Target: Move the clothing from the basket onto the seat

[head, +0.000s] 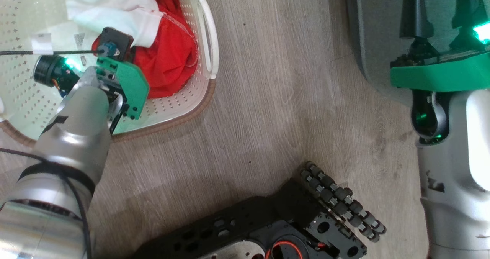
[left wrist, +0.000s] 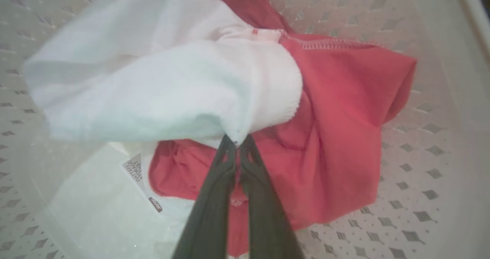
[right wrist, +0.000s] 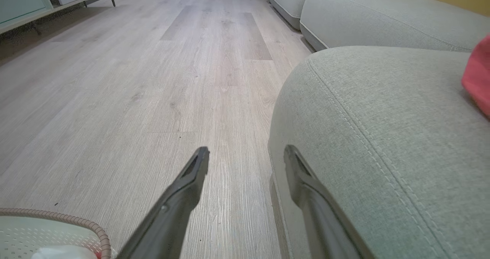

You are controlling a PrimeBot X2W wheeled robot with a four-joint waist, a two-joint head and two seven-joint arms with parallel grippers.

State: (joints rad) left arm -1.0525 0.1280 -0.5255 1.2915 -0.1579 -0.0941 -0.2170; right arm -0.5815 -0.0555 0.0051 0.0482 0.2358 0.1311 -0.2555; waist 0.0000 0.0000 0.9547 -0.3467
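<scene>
Item: white fabric piece (left wrist: 153, 90) in cream perforated plastic basket (left wrist: 440, 155). L jaws are pinching its hem; R jaws are gaping. You're needing slow, straight lift.

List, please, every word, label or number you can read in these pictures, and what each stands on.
White label sticker on the floor of the cream perforated plastic basket: lines of grey capitals, tilted, too blurred to read.
Dark strip on that sticker: one short white word, unreadable.
White tag on the black cable: no legible print.
</scene>
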